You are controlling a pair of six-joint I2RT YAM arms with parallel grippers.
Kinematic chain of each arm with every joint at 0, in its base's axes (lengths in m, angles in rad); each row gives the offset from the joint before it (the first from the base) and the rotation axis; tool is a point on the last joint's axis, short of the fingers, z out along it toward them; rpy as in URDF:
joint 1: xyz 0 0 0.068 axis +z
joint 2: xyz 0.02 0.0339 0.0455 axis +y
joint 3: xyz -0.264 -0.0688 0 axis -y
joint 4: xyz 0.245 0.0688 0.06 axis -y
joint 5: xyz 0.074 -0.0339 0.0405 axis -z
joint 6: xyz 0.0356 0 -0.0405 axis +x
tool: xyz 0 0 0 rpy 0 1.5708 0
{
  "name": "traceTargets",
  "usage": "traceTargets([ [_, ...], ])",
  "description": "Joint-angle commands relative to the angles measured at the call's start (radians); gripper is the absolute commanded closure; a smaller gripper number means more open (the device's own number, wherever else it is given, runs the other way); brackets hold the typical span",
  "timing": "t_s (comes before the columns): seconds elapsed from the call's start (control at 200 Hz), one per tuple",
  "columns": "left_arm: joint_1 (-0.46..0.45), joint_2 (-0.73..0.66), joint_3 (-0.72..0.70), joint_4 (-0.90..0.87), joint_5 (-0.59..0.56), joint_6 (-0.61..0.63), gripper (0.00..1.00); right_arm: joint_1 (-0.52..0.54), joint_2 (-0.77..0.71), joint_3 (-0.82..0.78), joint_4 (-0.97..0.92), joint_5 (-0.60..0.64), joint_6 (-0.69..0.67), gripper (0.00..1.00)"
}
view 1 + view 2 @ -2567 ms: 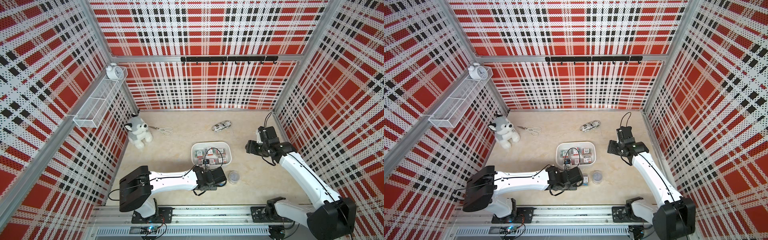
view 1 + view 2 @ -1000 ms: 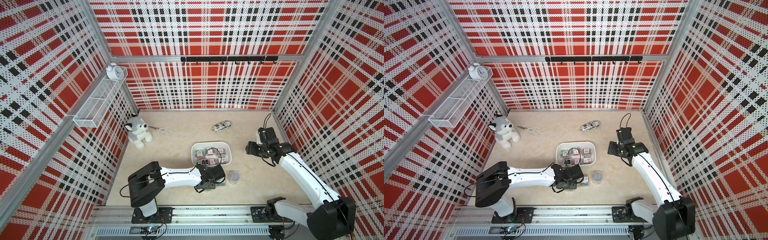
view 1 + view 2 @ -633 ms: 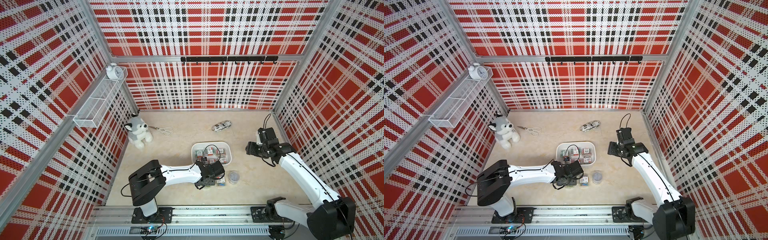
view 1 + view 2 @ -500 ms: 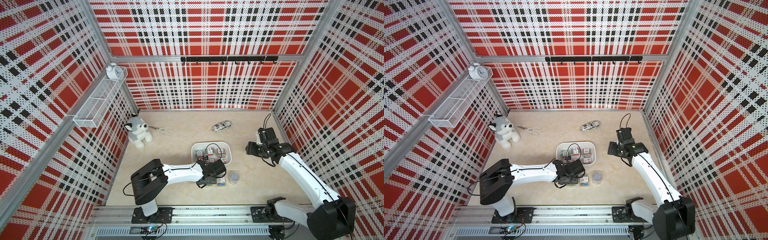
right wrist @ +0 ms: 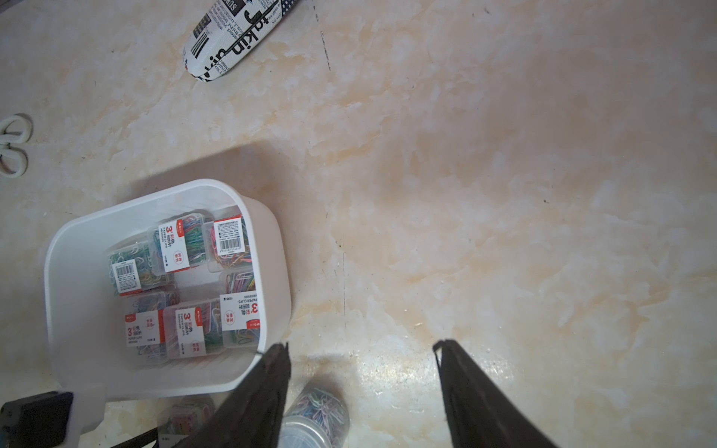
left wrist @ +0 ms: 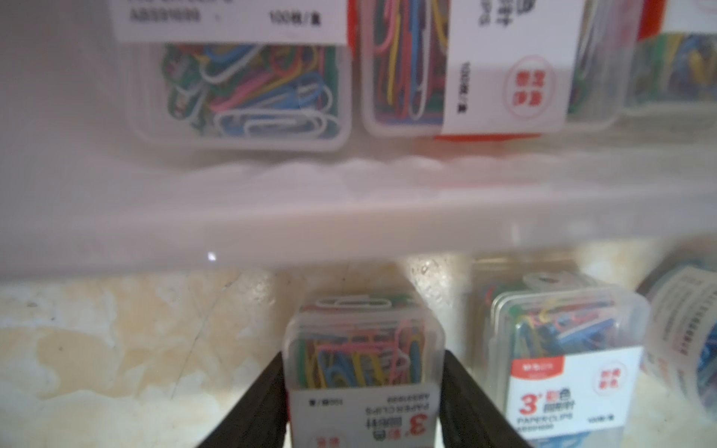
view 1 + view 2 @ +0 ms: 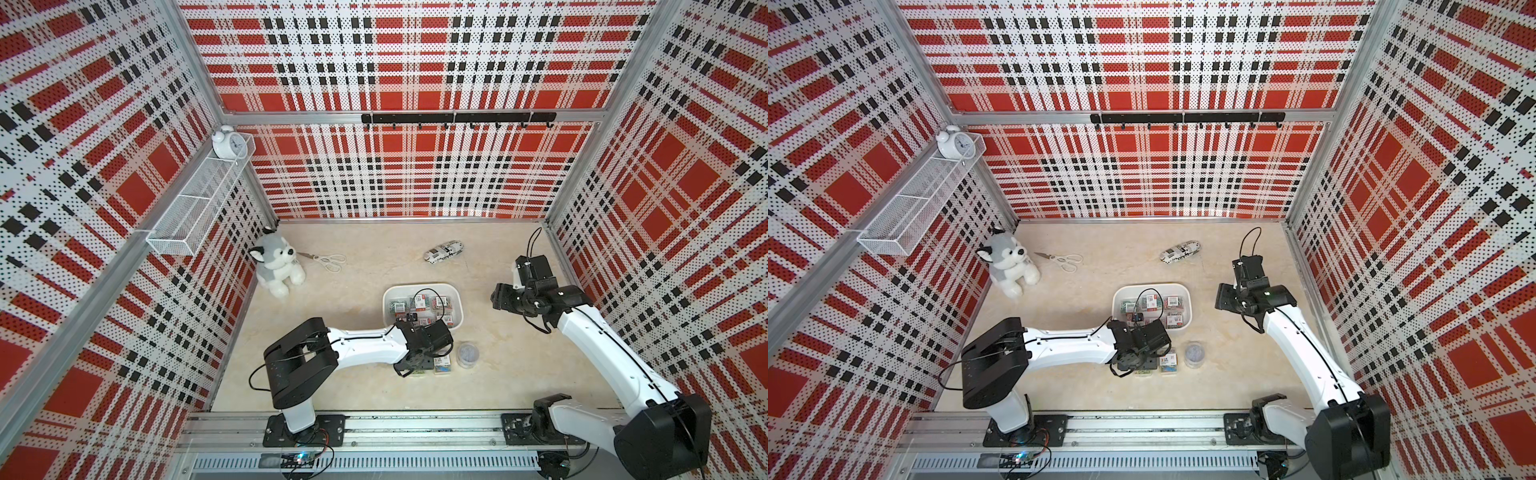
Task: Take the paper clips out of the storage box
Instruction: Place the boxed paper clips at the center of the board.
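Left wrist view: the left hand still grips a clip case, now lowered to the counter just outside the storage box. Six boxed cases remain inside, so more trips are needed; the right hand hangs wide and empty.

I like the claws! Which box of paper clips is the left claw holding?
The case outside the storage box, pinched by the left claw; its neighbour stands free.
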Motion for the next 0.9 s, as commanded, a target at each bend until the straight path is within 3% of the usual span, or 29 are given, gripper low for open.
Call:
traceTargets([
  [0.0,-0.007,0.002,-0.007,0.000,0.001,0.000,0.41,-0.007,-0.022,-0.016,0.003,-0.001,-0.003,0.34],
  [0.631,-0.005,-0.014,0.023,-0.039,-0.016,0.003,0.29,-0.008,-0.017,-0.004,0.001,0.000,-0.004,0.33],
  [0.897,0.007,-0.150,0.119,-0.185,-0.121,0.015,0.27,-0.007,-0.018,0.019,-0.016,0.007,-0.004,0.32],
])
